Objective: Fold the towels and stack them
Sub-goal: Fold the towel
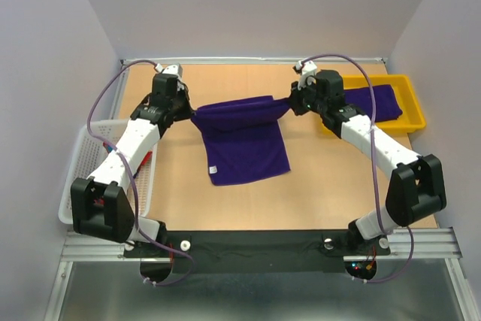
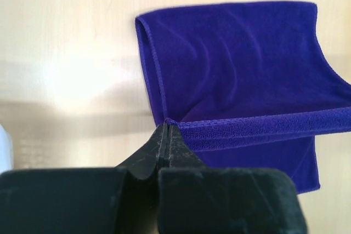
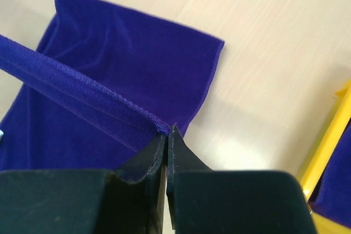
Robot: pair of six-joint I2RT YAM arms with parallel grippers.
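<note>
My left pincer (image 1: 192, 113) is clamped tight on 1 corner of the purple towel (image 1: 244, 144), and in my left wrist view the jaws pinch together right on the stitched hem (image 2: 167, 128). My right pincer (image 1: 289, 103) is closed just as tight on the opposite corner, with the hem caught at the tips (image 3: 167, 131). Between the 2 grips the towel's far edge hangs lifted as a slightly sagging band over the middle of the counter (image 1: 225, 204), nearer its far edge. The rest of the cloth drapes down and lies flat toward the near edge, a small white label (image 1: 213, 170) at its near-left corner. A second purple towel (image 1: 379, 101) lies in the yellow tray (image 1: 415, 107) at the far-right corner, and the white mesh basket (image 1: 84, 154) sits at the left edge.
</note>
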